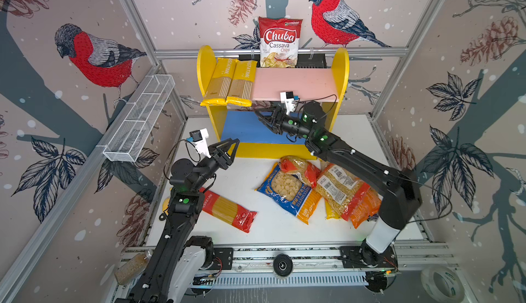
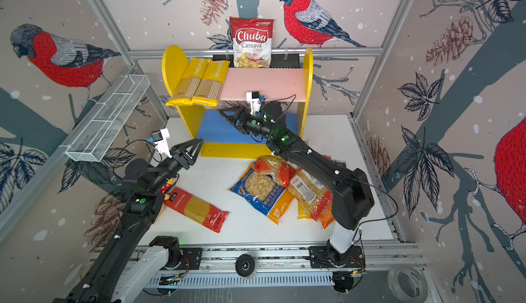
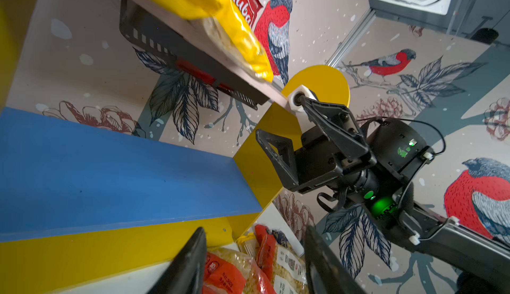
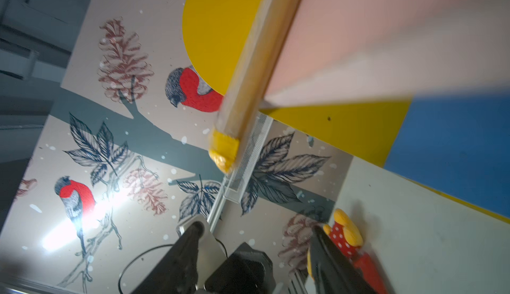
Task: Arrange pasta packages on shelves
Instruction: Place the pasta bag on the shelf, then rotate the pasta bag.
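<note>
Two yellow spaghetti packs [image 1: 226, 83] lie side by side on the left end of the rack's [image 1: 340, 76] pink board [image 1: 296, 83], their front ends overhanging its edge. The blue board [image 1: 242, 128] below carries nothing visible. Right claw [image 1: 260, 116] sits in front of the rack above the blue board, jaws apart, holding nothing. Left claw [image 1: 232, 145] hovers by the rack's lower left corner, jaws apart, empty. A red spaghetti pack [image 1: 227, 210] and a heap of short-pasta bags [image 1: 313, 190] lie on the bench [image 1: 247, 179].

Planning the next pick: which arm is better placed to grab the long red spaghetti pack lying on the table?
Probably left. The left gripper is open and empty, and the long red spaghetti pack lies beside that arm. The right gripper is up at the yellow wooden rack.
</note>
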`<act>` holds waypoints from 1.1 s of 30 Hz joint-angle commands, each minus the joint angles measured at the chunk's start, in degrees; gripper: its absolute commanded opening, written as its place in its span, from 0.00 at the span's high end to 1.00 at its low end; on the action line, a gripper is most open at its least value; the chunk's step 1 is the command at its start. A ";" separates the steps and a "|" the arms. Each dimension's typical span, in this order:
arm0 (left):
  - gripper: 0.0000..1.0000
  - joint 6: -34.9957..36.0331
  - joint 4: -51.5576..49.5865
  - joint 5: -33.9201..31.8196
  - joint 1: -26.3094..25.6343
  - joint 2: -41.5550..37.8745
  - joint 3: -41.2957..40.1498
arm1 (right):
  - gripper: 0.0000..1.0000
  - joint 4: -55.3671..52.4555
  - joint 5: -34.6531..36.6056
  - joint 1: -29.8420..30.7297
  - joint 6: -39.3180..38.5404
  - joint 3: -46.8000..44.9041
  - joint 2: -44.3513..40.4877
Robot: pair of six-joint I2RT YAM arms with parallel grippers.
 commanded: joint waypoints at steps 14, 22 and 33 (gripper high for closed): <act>0.44 7.96 -1.24 -27.98 -21.19 8.87 -6.37 | 0.44 -23.87 18.37 3.75 -28.01 -26.27 -15.24; 0.44 0.95 -11.94 -35.77 -21.30 13.68 -5.64 | 0.46 -29.06 20.48 11.15 -34.95 -18.49 -4.07; 0.44 4.34 -14.72 -34.31 -22.22 11.74 -5.42 | 0.53 -33.35 23.72 11.13 -31.98 -17.97 -0.07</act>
